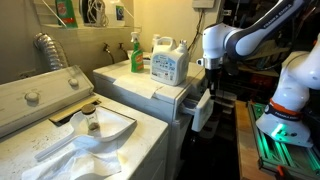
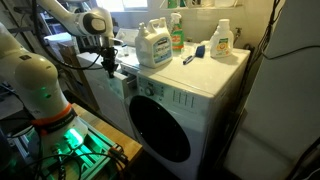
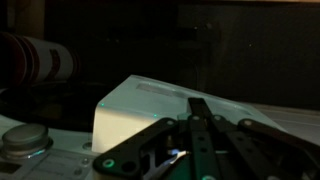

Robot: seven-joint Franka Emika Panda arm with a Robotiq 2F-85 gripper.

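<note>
Big detergent jug (image 1: 169, 63) here, showing in both exterior views. It's white plastic with a blue-and-white label across the front and a moulded handle up top. It's standing upright, not tipped at all. It sits on the white front-load washer (image 1: 128, 80), toward the near end and close to the right-hand edge.

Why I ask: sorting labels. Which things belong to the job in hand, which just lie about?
In hand: pincer; front-load washer, nearest it.
Lying about: detergent jug; green bottle; small white bottle; top-loader.
</note>
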